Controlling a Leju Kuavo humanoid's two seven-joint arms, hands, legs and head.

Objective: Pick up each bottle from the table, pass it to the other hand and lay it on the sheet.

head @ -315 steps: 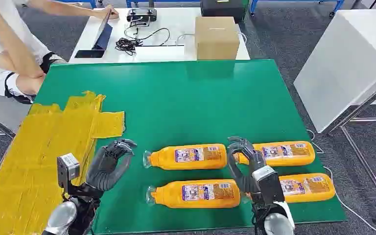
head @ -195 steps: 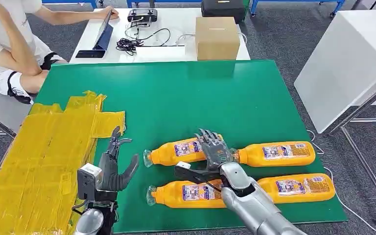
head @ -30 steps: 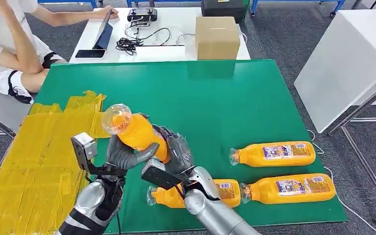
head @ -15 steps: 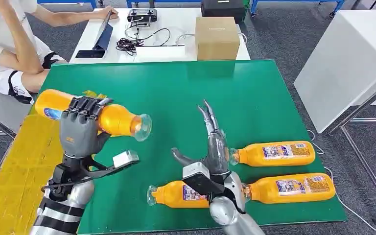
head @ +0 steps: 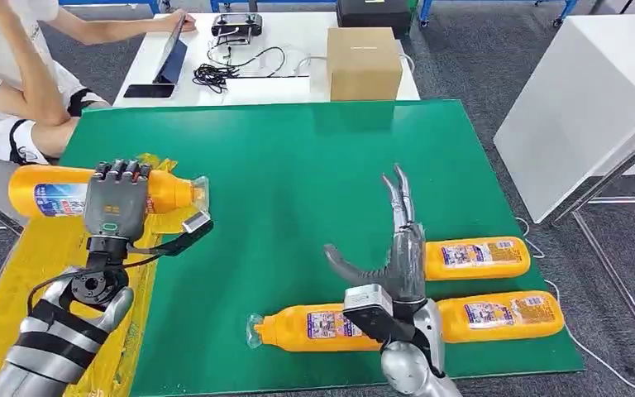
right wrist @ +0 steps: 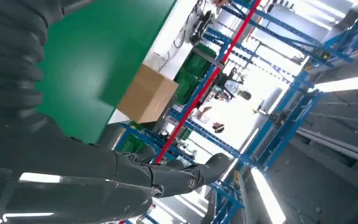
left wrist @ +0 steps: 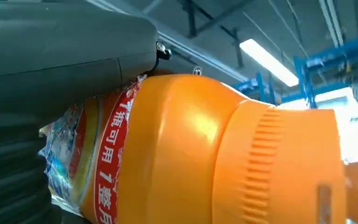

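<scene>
Gripping an orange bottle (head: 66,194) round its middle in the head view, the left hand (head: 116,203) carried it lying sideways above the yellow sheet (head: 41,273) at the left end of the green table (head: 314,165), its clear cap end toward the table's middle; the fingers wrapped over the labelled barrel, which looked the soundest place to hold, since the smooth plastic seemed slippery and the neck too narrow for such a hand; full of liquid by its colour, it probably weighed enough to roll if set down carelessly; the right hand (head: 393,248) stood upright over the table with fingers straight and spread, holding nothing; three more bottles lay on the green: one (head: 314,327) nearest the robot, one (head: 475,258) just beyond the right hand, one (head: 504,316) at the right, all orange with printed labels; a cardboard box (head: 364,62) sat past the far edge.

From the left wrist, the bottle (left wrist: 214,154) showed glossy orange with a ribbed band and a crinkled red-and-blue label, pressed against the hand's grey cover (left wrist: 65,56).

From the right wrist, dark fingers (right wrist: 182,175) stretched out bare, the green table (right wrist: 98,51) behind them.
</scene>
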